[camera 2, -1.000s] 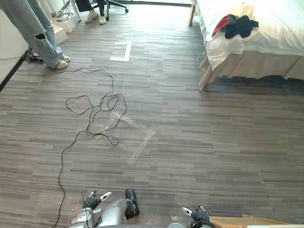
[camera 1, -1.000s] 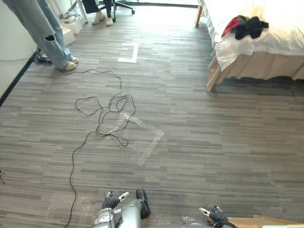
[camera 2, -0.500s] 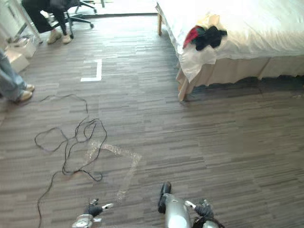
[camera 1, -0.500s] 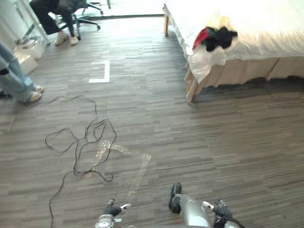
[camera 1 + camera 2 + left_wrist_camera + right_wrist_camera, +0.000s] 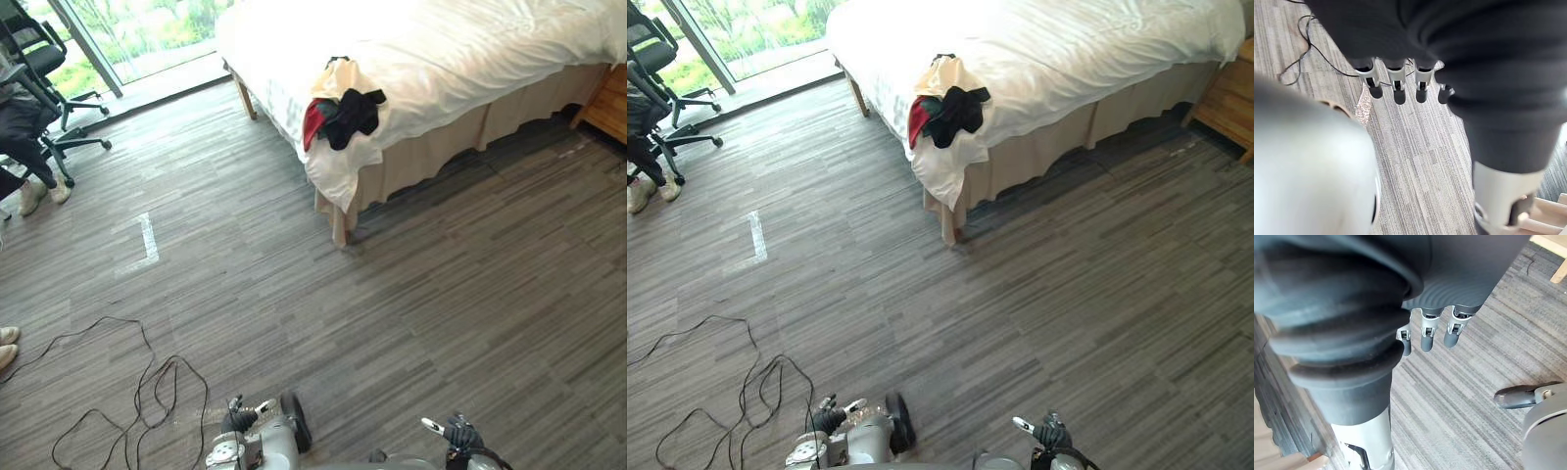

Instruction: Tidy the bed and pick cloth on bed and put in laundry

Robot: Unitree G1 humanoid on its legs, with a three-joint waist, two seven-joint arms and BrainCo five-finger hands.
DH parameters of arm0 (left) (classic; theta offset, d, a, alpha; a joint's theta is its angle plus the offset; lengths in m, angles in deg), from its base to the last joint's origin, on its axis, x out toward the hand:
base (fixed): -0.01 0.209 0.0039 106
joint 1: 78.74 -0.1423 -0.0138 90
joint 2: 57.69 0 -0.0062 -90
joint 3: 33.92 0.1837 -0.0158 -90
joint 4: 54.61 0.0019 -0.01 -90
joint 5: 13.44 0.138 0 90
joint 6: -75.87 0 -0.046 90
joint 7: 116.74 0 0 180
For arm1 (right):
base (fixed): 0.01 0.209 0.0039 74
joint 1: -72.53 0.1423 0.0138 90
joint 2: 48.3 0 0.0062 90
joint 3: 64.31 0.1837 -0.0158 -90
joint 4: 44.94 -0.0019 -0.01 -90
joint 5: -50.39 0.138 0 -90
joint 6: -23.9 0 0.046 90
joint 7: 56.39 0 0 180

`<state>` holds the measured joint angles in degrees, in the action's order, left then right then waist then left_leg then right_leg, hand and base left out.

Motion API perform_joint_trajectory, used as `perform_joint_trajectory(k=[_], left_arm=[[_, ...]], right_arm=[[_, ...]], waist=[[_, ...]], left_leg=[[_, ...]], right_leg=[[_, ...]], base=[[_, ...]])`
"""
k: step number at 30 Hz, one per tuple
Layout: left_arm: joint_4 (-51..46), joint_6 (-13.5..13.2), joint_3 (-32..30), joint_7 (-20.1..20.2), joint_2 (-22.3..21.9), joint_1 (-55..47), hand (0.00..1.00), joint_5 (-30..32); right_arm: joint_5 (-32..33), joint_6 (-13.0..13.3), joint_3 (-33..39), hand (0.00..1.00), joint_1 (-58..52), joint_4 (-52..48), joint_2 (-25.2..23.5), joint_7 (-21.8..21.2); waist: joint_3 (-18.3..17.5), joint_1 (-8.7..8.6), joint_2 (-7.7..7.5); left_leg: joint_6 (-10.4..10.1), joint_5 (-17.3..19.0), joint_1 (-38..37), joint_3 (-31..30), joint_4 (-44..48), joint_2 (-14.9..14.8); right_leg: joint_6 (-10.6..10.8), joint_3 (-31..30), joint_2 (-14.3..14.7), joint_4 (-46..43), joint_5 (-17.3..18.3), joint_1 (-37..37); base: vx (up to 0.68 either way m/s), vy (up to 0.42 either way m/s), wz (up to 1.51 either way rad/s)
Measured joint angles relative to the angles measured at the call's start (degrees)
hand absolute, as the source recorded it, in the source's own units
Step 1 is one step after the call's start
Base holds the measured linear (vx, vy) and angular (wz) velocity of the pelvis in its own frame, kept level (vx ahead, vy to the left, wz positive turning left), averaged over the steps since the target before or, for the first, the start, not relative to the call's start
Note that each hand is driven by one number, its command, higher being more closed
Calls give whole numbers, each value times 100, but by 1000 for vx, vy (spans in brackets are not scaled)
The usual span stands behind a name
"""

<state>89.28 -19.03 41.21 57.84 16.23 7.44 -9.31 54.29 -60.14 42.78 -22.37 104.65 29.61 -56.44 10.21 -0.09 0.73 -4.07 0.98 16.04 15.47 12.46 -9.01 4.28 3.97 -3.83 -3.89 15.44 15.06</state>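
Grey plank flooring takes up most of the left eye view, with a white-sheeted bed on wooden legs across the far side. On the bed's nearest corner sits a small heap of red, black and cream clothes, just above the overhanging sheet. The heap is well apart from both sets of fingers, straight ahead and about midway between the left hand and the right hand, so neither is clearly nearer. Its long axis seems to run back along the mattress edge, cream piece farthest.

From the right eye view, the floor between fingers and bed corner is open. A light wooden bedside cabinet stands far off on the right-hand side and a black office chair far off on the left.

Seen from the left wrist, the left fingers hang straight and loose over the floor, holding nothing.

Seen from the right wrist, the right fingers hang equally slack and empty. My judgement: the robot has to walk up to the bed before either of the 2 hands can reach.
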Motion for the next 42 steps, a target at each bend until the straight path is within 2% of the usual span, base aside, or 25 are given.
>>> perform_joint_trajectory(k=[1,2,3,4,5,7,8,10,11,12,15,17,18,19,21,23,24,25,27,31,32,33,34,37,42], left_arm=[[46,2,146,-1,78,-8,0,-2],[72,2,161,5,121,-7,0,-3],[94,9,186,11,256,0,0,6],[112,24,222,10,282,3,0,8],[200,105,352,10,406,3,0,13],[292,176,411,9,499,-48,0,50],[290,178,409,12,515,-75,0,61],[293,181,408,25,508,-124,0,63],[293,185,406,29,479,-142,0,82],[294,186,411,32,471,-140,0,132],[300,185,396,30,476,-148,0,266],[329,181,333,33,540,-230,0,336],[418,189,286,28,550,-243,0,347],[513,186,289,42,400,-244,0,390],[480,168,253,44,177,-232,0,440],[459,141,67,24,172,-174,0,418],[442,136,71,26,163,-159,0,390],[369,129,86,-3,120,-108,0,296],[199,65,121,-20,7,-118,0,199],[18,-7,324,-91,-159,-84,0,85],[14,-7,438,-99,-197,-89,0,56],[28,6,533,-105,-202,-107,0,50],[13,3,562,-105,-154,-97,0,50],[-43,6,582,-112,150,-159,0,64],[-27,17,565,-112,339,-323,0,271]], right_arm=[[1,6,-9,0,-19,0,-45,-3],[0,7,-8,0,-16,0,-93,-14],[12,14,7,0,0,-38,-226,-18],[16,14,7,0,14,-43,-264,-17],[39,13,5,0,45,-43,-284,-20],[54,22,-4,0,49,-89,-278,-17],[54,30,-6,0,51,-151,-279,-14],[59,33,-6,0,82,-244,-297,-17],[69,39,8,0,98,-274,-276,-16],[71,43,11,0,149,-311,-247,-15],[133,42,67,0,203,-321,-236,-14],[182,32,72,0,190,-294,-269,-14],[241,27,94,0,173,-295,-237,-20],[247,44,110,0,173,-319,-119,-16],[236,40,96,0,213,-289,77,-15],[248,9,88,0,211,-174,100,-7],[249,-4,85,0,175,-122,129,24],[256,-8,90,0,38,-58,173,92],[279,-10,108,0,-24,-144,172,149],[298,3,287,0,126,-1097,245,403],[281,-1,345,0,101,-1557,321,522],[206,-20,383,0,48,-2084,349,636],[143,-33,382,0,-4,-2389,286,692],[-721,-77,312,0,-70,-4108,110,882],[-1820,-77,103,0,480,-5259,135,1115]], waist=[[-55,-1,-84],[-39,9,-150],[-23,-7,-354],[-32,-57,-433],[13,-141,-419],[28,-189,-385],[29,-206,-345],[54,-194,-299],[91,-204,-212],[131,-205,-142],[167,-222,-57],[115,-215,-214],[93,-227,-188],[42,-227,137],[-74,-207,398],[-11,-240,328],[12,-243,320],[45,-238,276],[31,-218,192],[16,-228,218],[-37,-228,317],[-107,-240,418],[-168,-242,368],[-388,-213,-113],[-434,-130,-158]], left_leg=[[87,-53,-126,104,129,43],[121,-57,-231,172,162,70],[389,123,-537,312,137,243],[450,215,-695,321,117,308],[505,357,-1085,337,26,341],[539,390,-1809,267,-366,328],[534,388,-2143,258,-590,281],[526,388,-2442,269,-791,260],[408,442,-2563,262,-861,217],[277,524,-2659,238,-886,167],[-141,794,-2931,220,-1007,12],[-478,1014,-3252,199,-1076,-14],[-597,1092,-3494,198,-1130,-110],[-712,1012,-3634,244,-1100,-399],[-758,766,-3149,159,-165,-747],[-642,132,-2380,-153,1438,-1017],[-703,141,-2080,-263,2232,-1120],[-959,384,-1831,-171,3004,-1199],[-860,463,-1796,388,2645,-1160],[-768,335,-1539,624,-11,-652],[-527,-219,-1450,627,-530,-575],[-305,-322,-1477,710,-667,-557],[-304,-327,-1562,703,-807,-460],[-183,-441,-1762,731,-1416,15],[-179,-471,-2000,750,-1770,171]], right_leg=[[208,-64,-163,-1044,110,-382],[261,-87,-253,-1752,95,-661],[584,-109,-501,-3156,-216,-1236],[738,-150,-604,-3767,-564,-1484],[787,-193,-708,-4589,-646,-1791],[525,232,-752,-4990,-470,-2015],[369,571,-779,-4833,-316,-2184],[321,951,-824,-4104,-204,-2519],[293,1055,-786,-3310,-233,-2701],[242,1027,-720,-2341,-386,-2837],[217,838,-706,-295,-1456,-3010],[216,637,-809,-46,-1625,-3129],[240,604,-732,-349,-2217,-3146],[89,588,-510,-787,-2251,-3241],[-103,670,-282,-908,-1935,-3272],[-214,727,-219,-775,-1748,-2965],[-247,779,-214,-648,-1687,-2687],[-292,912,-225,-328,-1652,-2015],[-296,980,-262,25,-1625,-1504],[-187,981,-340,272,-1622,-1326],[-65,993,-317,263,-1557,-1311],[51,1018,-285,246,-1483,-1235],[115,1040,-365,216,-1445,-1196],[317,1106,-745,209,-1351,-1208],[385,1173,-810,214,-1389,-1100]], base=[[567,408,-51],[548,395,-59],[532,385,-37],[517,333,-17],[519,293,11],[493,250,24],[443,159,33],[473,81,32],[527,-33,31],[533,-68,36],[437,-141,36],[615,-339,31],[579,-357,12],[555,-345,-3],[519,-364,-17],[536,-367,3],[573,-270,31],[417,-166,28],[375,-129,13],[242,54,-11],[253,276,8],[212,246,17],[222,254,24],[189,194,22],[107,66,8]])
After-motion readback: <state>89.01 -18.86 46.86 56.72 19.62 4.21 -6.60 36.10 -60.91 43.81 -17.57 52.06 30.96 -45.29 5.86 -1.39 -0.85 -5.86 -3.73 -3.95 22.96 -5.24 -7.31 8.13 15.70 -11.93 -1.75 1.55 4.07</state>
